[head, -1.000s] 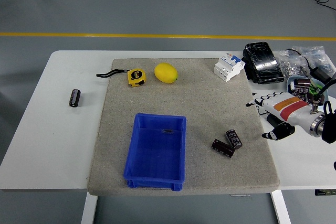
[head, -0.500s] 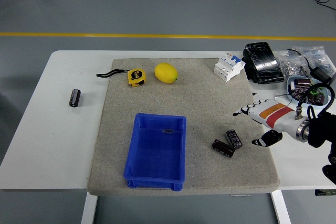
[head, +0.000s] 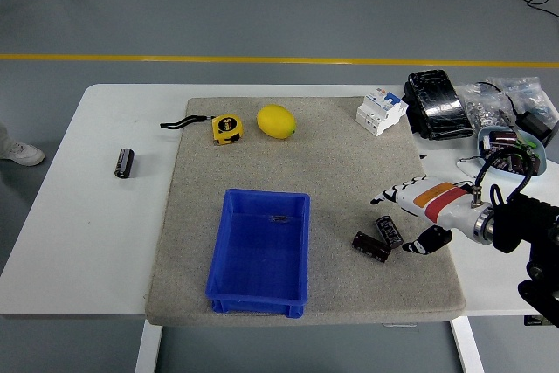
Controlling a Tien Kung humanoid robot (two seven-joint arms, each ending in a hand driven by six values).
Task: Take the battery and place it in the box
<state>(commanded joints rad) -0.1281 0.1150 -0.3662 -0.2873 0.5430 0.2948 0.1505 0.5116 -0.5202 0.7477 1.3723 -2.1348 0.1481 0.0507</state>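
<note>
Right hand [head: 409,209] open, fingers spread, hovering just above the battery [head: 389,231] on the mat right of the blue box [head: 260,252]; reach step, next I lower and close.

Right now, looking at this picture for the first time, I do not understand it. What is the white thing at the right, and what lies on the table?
The camera sits high on a humanoid robot and looks down over a white table. The white and orange thing is the robot's right hand, fingers spread, holding nothing. It hovers just above two dark cylindrical batteries that lie on a grey felt mat. The left hand is out of view. An open blue plastic box also sits on the mat, with a yellow lemon, a yellow tape measure and a white circuit breaker. Another dark battery lies alone on the bare table at the left.
</note>
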